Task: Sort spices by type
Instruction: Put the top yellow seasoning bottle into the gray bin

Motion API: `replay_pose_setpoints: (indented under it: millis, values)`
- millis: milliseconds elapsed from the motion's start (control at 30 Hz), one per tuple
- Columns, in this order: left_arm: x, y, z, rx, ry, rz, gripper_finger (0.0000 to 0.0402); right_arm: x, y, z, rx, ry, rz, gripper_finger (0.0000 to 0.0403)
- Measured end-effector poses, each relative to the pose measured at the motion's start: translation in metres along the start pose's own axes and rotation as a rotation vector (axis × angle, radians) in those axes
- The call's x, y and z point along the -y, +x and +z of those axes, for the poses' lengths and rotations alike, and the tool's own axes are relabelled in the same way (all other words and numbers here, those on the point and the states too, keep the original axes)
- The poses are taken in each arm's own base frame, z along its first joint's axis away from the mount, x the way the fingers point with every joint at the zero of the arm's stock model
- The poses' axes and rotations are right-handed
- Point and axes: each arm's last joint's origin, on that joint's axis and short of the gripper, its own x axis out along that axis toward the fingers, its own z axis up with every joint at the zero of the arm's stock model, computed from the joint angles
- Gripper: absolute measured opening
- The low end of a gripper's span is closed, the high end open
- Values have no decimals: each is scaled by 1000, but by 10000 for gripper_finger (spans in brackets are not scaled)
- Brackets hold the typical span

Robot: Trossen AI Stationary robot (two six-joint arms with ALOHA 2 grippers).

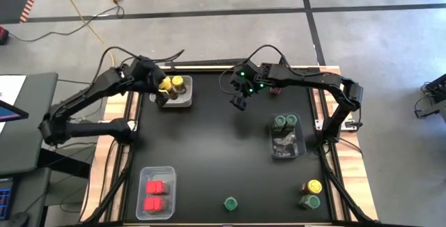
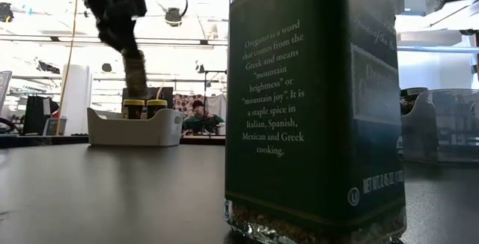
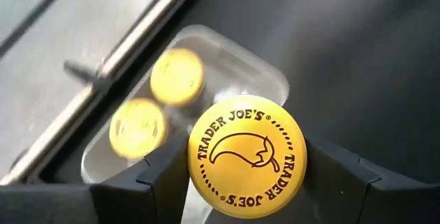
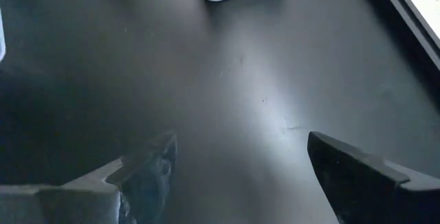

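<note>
Sorting partly done.
Left end effector (image 3: 244, 183) clamped on yellow-lid jar (image 3: 246, 157) above its bin (image 1: 182, 102); right end effector (image 4: 237, 162) apart, empty. Three jars loose on bench (image 1: 223, 143).

Two jars (image 1: 178, 83) in the far-left bin (image 1: 185, 102); blocks (image 1: 156, 193) in the near-left bin (image 1: 169, 173); right bin (image 1: 300, 142) mid-table

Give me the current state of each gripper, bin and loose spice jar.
Left gripper: shut on yellow-lid jar, above yellow bin.
Right gripper: open, empty.
Green bin: two jars inside.
Red bin: two red blocks inside.
Loose jars: upright on table.
</note>
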Motion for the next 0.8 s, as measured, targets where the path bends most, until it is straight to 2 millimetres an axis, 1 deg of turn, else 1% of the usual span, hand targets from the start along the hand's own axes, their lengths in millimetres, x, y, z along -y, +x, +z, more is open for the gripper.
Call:
replay_pose_setpoints:
  millis: [133,433,600,800]
  values:
    - [-9,12,-14,-68,-14,26,231,0,0,2,25,15,2,350]
    - [-25,28,-31,-135,-5,74,231,-1,0,3,36,44,4,350]
    - [-29,36,-35,-110,3,74,231,-1,0,4,37,49,4,350]
    - [-32,46,-42,-130,-1,40,231,-1,0,4,37,49,4,350]
